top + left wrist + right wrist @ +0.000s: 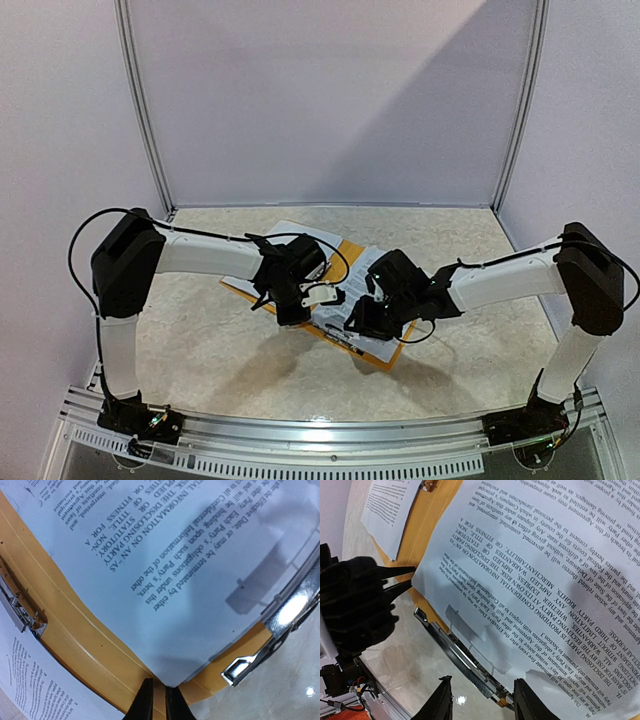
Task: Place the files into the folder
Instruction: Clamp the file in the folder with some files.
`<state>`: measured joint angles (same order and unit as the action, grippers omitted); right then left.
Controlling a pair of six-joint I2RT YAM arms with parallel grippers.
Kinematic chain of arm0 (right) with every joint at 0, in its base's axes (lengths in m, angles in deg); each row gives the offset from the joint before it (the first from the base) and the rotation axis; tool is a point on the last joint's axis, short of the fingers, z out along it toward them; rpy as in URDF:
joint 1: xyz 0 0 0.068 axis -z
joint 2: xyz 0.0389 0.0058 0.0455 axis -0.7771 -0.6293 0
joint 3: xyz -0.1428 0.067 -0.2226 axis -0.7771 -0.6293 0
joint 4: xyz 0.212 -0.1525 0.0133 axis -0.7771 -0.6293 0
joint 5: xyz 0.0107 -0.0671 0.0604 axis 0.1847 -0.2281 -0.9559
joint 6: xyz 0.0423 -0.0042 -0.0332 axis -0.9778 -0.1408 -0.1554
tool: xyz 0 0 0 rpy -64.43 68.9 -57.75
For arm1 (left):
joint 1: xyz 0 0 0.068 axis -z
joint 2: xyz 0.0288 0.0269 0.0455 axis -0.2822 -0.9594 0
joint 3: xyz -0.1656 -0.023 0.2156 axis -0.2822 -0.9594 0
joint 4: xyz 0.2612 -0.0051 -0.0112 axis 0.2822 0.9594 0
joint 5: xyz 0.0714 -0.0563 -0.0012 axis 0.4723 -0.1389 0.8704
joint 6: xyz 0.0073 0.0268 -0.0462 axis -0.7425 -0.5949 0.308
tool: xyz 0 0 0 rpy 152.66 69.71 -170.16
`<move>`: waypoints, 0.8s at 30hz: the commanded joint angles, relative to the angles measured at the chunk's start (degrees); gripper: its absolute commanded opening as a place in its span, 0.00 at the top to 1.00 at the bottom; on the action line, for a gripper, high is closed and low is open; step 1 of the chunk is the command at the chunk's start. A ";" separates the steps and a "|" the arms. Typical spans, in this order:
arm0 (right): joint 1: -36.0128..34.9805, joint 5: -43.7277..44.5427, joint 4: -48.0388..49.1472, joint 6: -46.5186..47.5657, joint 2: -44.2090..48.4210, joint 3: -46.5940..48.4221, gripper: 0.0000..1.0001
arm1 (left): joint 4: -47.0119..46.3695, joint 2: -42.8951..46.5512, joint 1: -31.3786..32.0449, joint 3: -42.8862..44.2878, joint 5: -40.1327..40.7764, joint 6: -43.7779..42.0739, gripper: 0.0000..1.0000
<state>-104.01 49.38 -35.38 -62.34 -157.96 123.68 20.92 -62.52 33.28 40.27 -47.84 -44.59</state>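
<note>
The orange-yellow folder (347, 250) lies open mid-table with printed white files (338, 318) on it. In the left wrist view a sheet (175, 570) covers the folder (90, 640), and a second sheet (35, 680) lies past a metal clip (20, 611). My left gripper (293, 310) (160, 701) has its fingers almost together, tips on the folder's edge at the sheet's corner. My right gripper (358, 322) (482, 700) is open, just short of the folder's long metal clip bar (465, 655) beside the sheet (545, 555). The left gripper (402, 579) also shows there.
The table (200, 340) is pale and marbled, closed in by lilac walls with metal posts (145, 110). An aluminium rail (320, 440) with both arm bases runs along the near edge.
</note>
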 commanded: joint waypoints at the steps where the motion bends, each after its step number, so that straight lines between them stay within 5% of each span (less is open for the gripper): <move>1: -0.46 -1.15 0.87 -0.88 -3.37 0.55 0.57 | 2.94 -4.09 1.39 -1.37 -3.00 -0.22 0.88; 24: -1.01 2.39 -5.95 -5.27 1.65 -6.71 0.59 | 3.07 -4.24 1.39 -1.11 -3.00 -0.26 0.87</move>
<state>-104.36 50.28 -34.71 -67.06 -157.07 118.48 21.01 -62.60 33.28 40.42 -47.81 -44.59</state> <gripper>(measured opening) 0.406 0.126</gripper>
